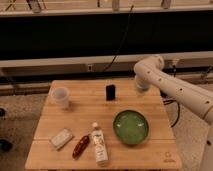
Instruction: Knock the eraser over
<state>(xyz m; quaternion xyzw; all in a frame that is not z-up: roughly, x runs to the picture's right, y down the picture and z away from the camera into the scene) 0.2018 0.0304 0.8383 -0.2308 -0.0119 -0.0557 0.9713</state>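
The eraser is a small black block that stands upright on the wooden table, at the back middle. The white arm reaches in from the right and bends down at the table's back right. My gripper hangs at the arm's end over the back right of the table, about a hand's width to the right of the eraser and apart from it.
A clear cup stands at the back left. A green bowl sits at the front right. A pale beige flat block, a red-brown packet and a lying white bottle are at the front. A black cable hangs behind.
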